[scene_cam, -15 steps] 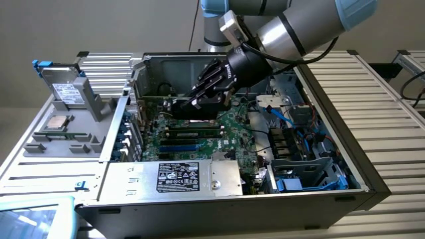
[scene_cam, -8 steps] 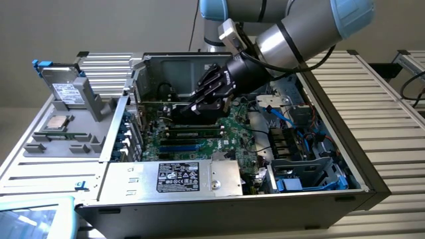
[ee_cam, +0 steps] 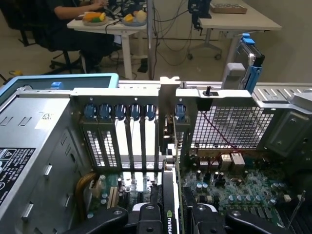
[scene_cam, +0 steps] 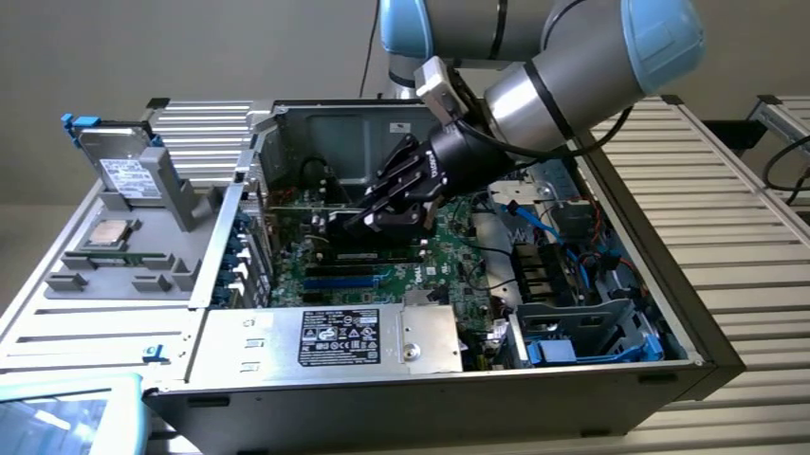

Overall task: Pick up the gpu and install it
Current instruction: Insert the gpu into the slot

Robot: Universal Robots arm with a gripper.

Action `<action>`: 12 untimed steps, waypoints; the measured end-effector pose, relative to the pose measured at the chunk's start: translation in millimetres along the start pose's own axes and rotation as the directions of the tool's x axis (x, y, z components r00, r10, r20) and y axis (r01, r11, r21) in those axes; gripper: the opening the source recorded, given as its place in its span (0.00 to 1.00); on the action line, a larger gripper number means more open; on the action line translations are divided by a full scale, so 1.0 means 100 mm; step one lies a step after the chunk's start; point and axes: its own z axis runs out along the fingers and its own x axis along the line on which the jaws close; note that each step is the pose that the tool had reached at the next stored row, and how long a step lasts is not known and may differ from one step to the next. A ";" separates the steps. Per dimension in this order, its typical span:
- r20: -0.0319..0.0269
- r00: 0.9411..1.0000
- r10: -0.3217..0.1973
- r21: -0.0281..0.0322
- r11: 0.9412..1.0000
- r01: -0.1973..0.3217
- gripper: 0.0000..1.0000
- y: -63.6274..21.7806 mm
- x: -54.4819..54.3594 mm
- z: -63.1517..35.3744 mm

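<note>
Gpu [ee_cam: 170, 161]: upright and edge-on inside the open computer case [scene_cam: 418, 403], its silver bracket against the rear slot panel [ee_cam: 122, 141], its lower edge down at the motherboard [ee_cam: 234, 190]; whether it is seated cannot be told. Gripper [ee_cam: 170, 217]: clamped on both faces of the card. Power supply [scene_cam: 336, 336]: beside the board.

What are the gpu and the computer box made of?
The gpu: silvery end bracket, probably bare metal; thin green edge, likely circuit board. The computer case: dull grey sheet metal, judging by folded edges and punched holes.
</note>
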 end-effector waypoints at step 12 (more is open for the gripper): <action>0.000 1.000 0.000 0.000 1.000 0.000 0.27 -0.103 0.03 0.126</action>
